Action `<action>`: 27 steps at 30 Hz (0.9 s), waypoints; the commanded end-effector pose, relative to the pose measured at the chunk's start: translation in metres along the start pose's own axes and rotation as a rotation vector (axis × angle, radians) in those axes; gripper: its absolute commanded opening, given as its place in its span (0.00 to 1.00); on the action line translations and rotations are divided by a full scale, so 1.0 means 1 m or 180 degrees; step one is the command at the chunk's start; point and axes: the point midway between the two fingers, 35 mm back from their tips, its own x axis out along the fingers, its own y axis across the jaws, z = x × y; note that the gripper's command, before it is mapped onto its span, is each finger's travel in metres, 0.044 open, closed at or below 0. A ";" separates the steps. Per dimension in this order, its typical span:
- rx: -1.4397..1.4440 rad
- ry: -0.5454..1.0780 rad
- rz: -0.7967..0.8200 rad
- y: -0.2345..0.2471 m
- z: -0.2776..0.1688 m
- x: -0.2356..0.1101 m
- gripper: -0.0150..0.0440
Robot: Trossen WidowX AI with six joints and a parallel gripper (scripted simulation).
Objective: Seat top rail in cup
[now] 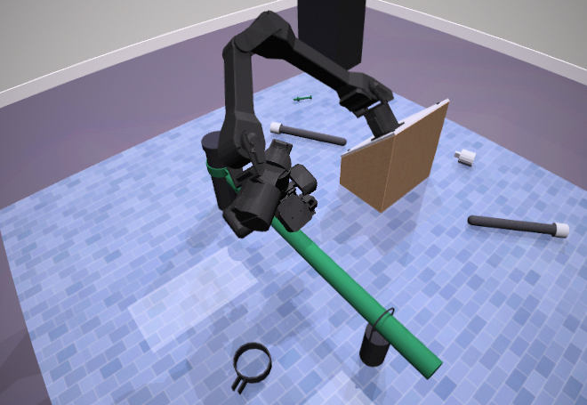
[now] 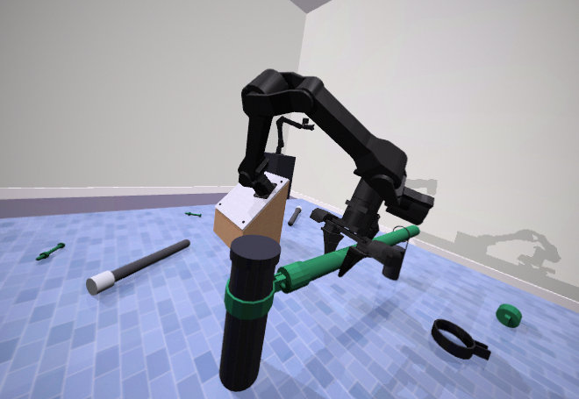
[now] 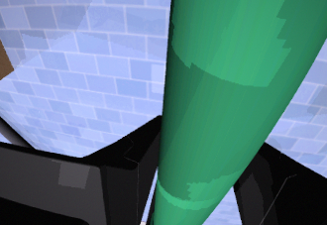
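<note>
The green top rail (image 1: 332,271) (image 2: 327,260) (image 3: 224,90) runs level from the big dark post (image 1: 213,146) (image 2: 246,347) through the wire loop cap on the short post (image 1: 373,349) (image 2: 391,267). Its cut end sits inside the green rail-end cup (image 2: 294,278), which hangs on the green brace band (image 1: 215,171) (image 2: 247,304). The band sits a little below the post cap (image 2: 254,248). My gripper (image 1: 285,229) (image 2: 339,256) (image 3: 195,126) is shut on the rail, close to the cup.
The arm stands on a brown wedge mount (image 1: 389,172) (image 2: 254,228). Loose grey pipes (image 1: 308,134) (image 1: 517,225) (image 2: 140,263), a black loose band (image 1: 239,367) (image 2: 442,338), a green disc (image 2: 508,315), small green bolts (image 1: 301,99) (image 2: 50,252) and a white fitting (image 1: 464,157) lie on the floor.
</note>
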 end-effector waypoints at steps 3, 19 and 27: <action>0.0002 0.0006 -0.0013 0.000 0.000 -0.001 0.52; 0.0000 -0.0016 -0.0003 0.003 0.025 -0.047 1.00; -0.0021 -0.0008 -0.0024 0.005 0.024 -0.070 1.00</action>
